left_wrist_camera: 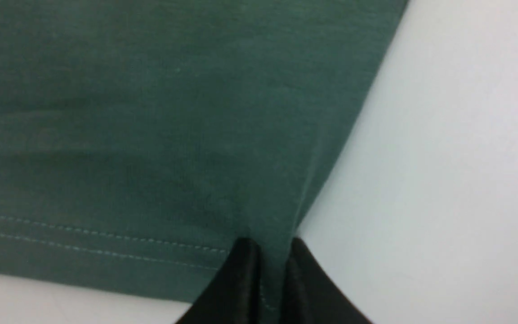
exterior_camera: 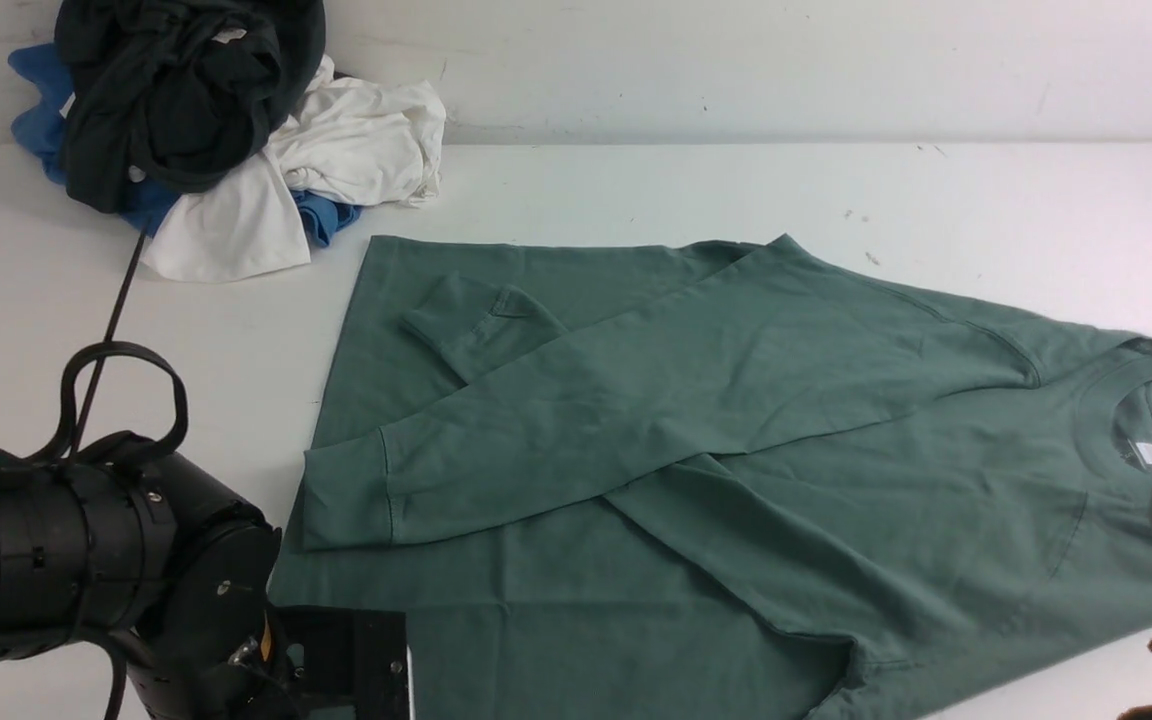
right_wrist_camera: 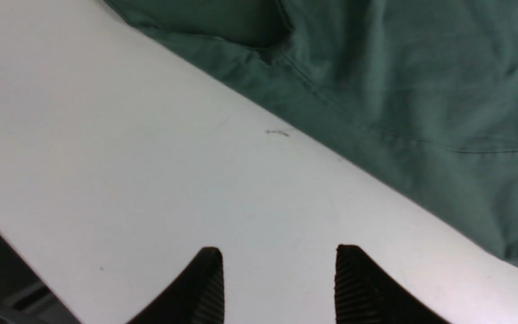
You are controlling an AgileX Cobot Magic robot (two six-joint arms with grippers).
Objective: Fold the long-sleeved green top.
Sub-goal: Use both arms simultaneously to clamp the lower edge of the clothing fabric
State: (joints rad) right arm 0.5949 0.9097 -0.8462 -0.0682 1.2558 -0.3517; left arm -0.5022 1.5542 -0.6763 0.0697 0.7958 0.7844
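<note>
At the front view's lower edge, the green top (exterior_camera: 586,400) is cut off; our left claw (left_wrist_camera: 271,283) pinches its hem corner, right claw (right_wrist_camera: 279,279) wide.

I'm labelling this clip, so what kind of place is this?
Probably a robotics lab or test station: a robot arm over a white tabletop, a green long-sleeved top laid out and a crumpled clothes pile.

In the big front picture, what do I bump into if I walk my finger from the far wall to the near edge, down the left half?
The dark clothes, then the white clothes, then the black left arm.
</note>
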